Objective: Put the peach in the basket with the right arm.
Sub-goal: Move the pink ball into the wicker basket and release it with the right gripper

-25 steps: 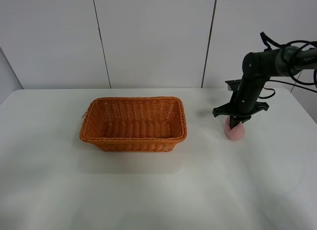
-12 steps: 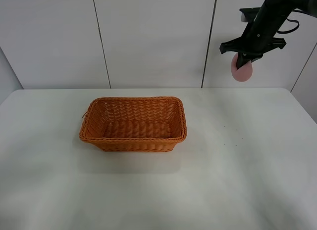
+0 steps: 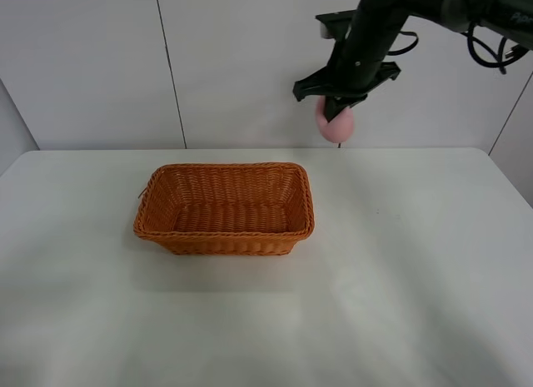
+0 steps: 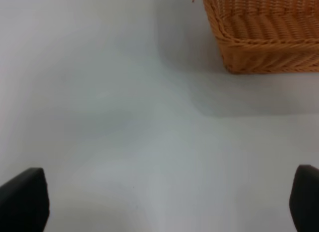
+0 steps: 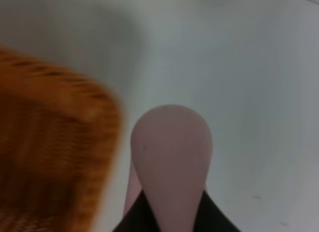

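The pink peach [image 3: 337, 125] hangs high above the table, held by my right gripper [image 3: 336, 114], which is shut on it. It is up and to the right of the orange-brown wicker basket [image 3: 224, 208], near the basket's right rim. In the right wrist view the peach [image 5: 172, 157] fills the middle with its rounded end away from the fingers, and the blurred basket [image 5: 50, 152] lies beside it. The left gripper [image 4: 159, 202] is open over the table, its two fingertips [image 4: 22, 199] far apart, and a basket corner [image 4: 264, 32] shows ahead of it.
The basket stands on a white table [image 3: 400, 287] backed by a white panelled wall [image 3: 250, 62]. The right arm [image 3: 433, 4] reaches in from the upper right with cables trailing.
The right arm lifted the peach off the table at the right, raised it high, then carried it left toward the basket. The basket has not moved.
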Controlling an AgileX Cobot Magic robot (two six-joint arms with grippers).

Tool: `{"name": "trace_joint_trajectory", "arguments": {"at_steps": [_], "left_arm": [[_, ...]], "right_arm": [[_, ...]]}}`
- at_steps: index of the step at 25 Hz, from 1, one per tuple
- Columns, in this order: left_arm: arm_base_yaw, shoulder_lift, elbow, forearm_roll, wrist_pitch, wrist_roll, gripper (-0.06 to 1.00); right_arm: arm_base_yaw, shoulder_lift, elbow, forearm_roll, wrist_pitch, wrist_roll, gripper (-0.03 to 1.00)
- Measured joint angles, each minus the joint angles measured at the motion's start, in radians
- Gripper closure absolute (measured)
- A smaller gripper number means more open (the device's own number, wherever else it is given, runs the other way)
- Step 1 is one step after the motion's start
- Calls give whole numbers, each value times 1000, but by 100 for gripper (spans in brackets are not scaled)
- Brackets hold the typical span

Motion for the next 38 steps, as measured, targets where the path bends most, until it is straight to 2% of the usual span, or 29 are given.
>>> {"name": "trace_joint_trajectory", "arguments": {"at_steps": [5,9,14,17,19,23,24,26,29,35,38], "left_arm": [[0,0,0,0,0,0,-5],[0,0,0,0,0,0,-5],[0,0,0,0,0,0,-5],[0,0,0,0,0,0,-5],[0,0,0,0,0,0,-5],[0,0,0,0,0,0,-5],[0,0,0,0,0,0,-5],[0,0,0,0,0,0,-5],[0,0,0,0,0,0,-5],[0,0,0,0,0,0,-5],[0,0,0,0,0,0,-5]], "right_arm": [[152,20,-3,1,-70,6,97],[237,79,-6,0,-127,9,97],[267,202,-6,0,-264,11,97],[267,272,-6,-2,-297,12,93],[267,306,-6,-2,-296,12,82],[267,331,-6,10,-292,12,42],[267,331,-6,15,-292,12,36],[267,331,-14,21,-287,15,31],[267,331,-59,26,-241,20,28],[263,331,-309,26,-49,21,28],[260,330,-432,15,-13,38,27]]}}
